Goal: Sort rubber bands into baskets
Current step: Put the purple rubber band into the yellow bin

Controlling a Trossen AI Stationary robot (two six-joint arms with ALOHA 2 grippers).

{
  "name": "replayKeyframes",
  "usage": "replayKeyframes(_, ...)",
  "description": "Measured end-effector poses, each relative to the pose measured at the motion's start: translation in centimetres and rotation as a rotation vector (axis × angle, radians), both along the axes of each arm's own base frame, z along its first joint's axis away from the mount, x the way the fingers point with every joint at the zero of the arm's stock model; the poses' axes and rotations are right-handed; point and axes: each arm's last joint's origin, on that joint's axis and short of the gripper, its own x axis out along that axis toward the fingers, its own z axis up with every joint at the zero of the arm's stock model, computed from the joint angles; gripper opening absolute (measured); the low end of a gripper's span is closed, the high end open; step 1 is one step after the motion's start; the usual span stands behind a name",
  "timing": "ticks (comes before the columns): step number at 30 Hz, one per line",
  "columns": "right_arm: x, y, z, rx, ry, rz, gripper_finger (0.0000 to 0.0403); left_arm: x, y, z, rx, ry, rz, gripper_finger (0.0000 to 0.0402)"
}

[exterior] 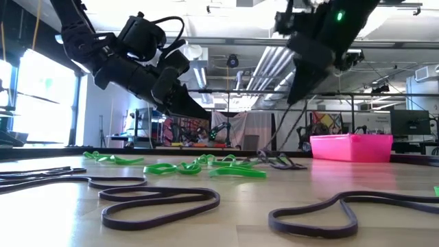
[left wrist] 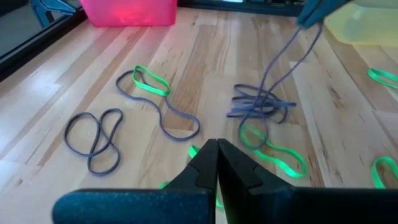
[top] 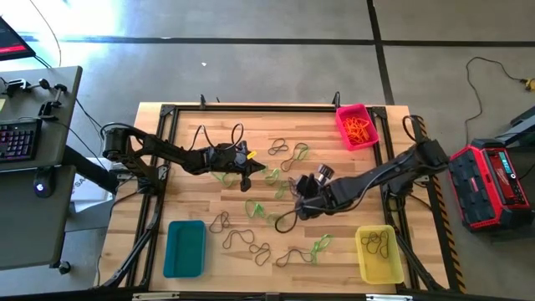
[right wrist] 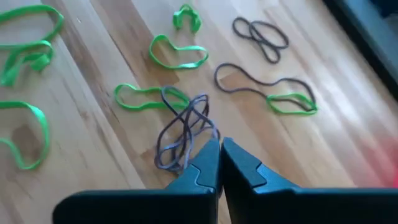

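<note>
Green and dark rubber bands [top: 251, 242] lie scattered flat on the wooden table. My right gripper [top: 298, 203] is raised over the table's middle, shut on a small tangle of dark bands [right wrist: 181, 132] that hangs below it. In the left wrist view these bands [left wrist: 273, 68] run down from my right gripper [left wrist: 314, 12] to the table. Left of it, my left gripper [top: 247, 178] hovers above the table, shut with nothing in it [left wrist: 216, 152]. The pink basket [top: 357, 125] holds orange bands, the yellow basket [top: 378, 252] dark ones. The teal basket [top: 185, 247] stands at the near left. My right gripper pinches the top end of the dark tangle [right wrist: 204, 144] between its two fingertips, coming from above and slanting down. The strands hang nearly straight from the fingers. Their lower loops [left wrist: 258, 109] lie bunched on the table beside a green band.
Green bands [right wrist: 177, 53] and more dark bands [left wrist: 99, 134] lie close around the lifted tangle. A black frame [top: 167, 109] borders the table. A desk with a keyboard [top: 21, 138] stands off the left edge and a red case [top: 493, 184] off the right.
</note>
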Motion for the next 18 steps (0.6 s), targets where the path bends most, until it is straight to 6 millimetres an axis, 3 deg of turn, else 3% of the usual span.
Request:
replayKeyframes(10, -2.5, 2.9, 3.0, 0.017, 0.135, -0.023, 0.0002, 0.0, 0.0, 0.0, -0.001, 0.001, -0.001, 0.0)
replayKeyframes(18, -5.6, 5.7, 7.1, 0.032, 0.23, -0.075, 0.0002, 0.0, -0.1, 0.0, -0.001, 0.001, -0.002, 0.0)
